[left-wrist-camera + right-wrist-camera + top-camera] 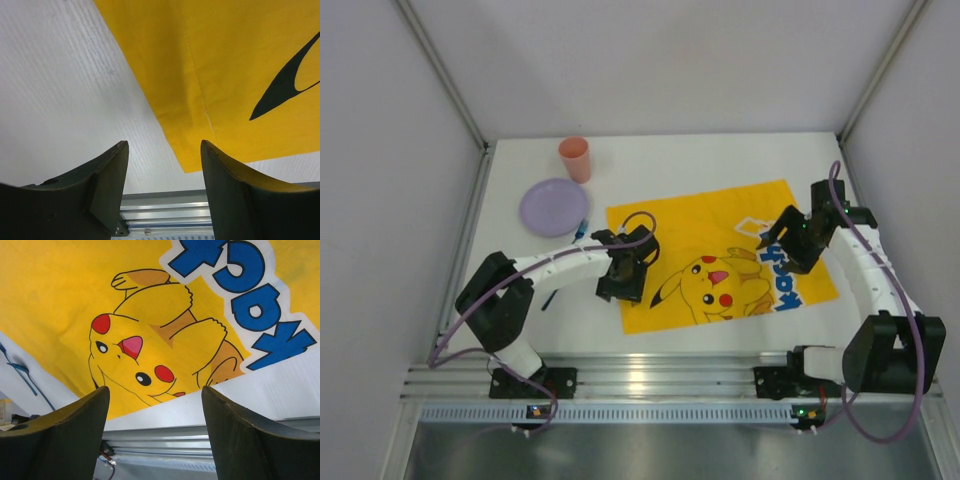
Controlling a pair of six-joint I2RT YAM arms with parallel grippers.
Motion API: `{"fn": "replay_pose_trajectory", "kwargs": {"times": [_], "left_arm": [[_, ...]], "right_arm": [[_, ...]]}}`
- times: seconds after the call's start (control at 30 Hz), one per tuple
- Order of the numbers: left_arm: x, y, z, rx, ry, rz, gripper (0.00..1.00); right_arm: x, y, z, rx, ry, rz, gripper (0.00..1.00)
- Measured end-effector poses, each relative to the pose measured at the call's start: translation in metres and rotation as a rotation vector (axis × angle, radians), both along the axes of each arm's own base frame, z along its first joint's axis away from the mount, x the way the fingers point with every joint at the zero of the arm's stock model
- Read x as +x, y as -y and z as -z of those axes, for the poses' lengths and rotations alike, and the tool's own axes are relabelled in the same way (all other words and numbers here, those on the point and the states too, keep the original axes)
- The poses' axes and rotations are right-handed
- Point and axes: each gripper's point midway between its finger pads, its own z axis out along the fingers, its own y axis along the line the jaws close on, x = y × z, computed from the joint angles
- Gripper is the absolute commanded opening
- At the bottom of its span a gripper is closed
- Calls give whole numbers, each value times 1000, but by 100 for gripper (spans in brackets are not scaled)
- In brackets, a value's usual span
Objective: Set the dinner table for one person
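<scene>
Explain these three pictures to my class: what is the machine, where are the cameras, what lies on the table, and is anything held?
Two robot arms are bolted at the white table's near edge. One picture looks down from above; the other two come from a camera on each wrist, its dark fingers at the bottom. A yellow Pikachu cloth lies flat; a purple plate and pink cup sit at the far left. The left tool and right tool hang open at the cloth's sides, holding nothing.
</scene>
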Motion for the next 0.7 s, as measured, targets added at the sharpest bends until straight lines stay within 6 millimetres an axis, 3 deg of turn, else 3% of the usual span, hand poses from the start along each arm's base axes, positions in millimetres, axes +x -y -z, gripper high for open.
{"fn": "replay_pose_trajectory", "kwargs": {"times": [0.23,0.5,0.7], "left_arm": [[3,17,15,-60,-14,3,57],[-2,19,31,-70,-44,-3,46],[-3,27,32,-112,-53,2,3]], "right_arm": [[1,2,1,-16,0,-7,75],[-1,6,3,-38,-10,-11,75],[-2,8,4,-50,-15,-15,75]]}}
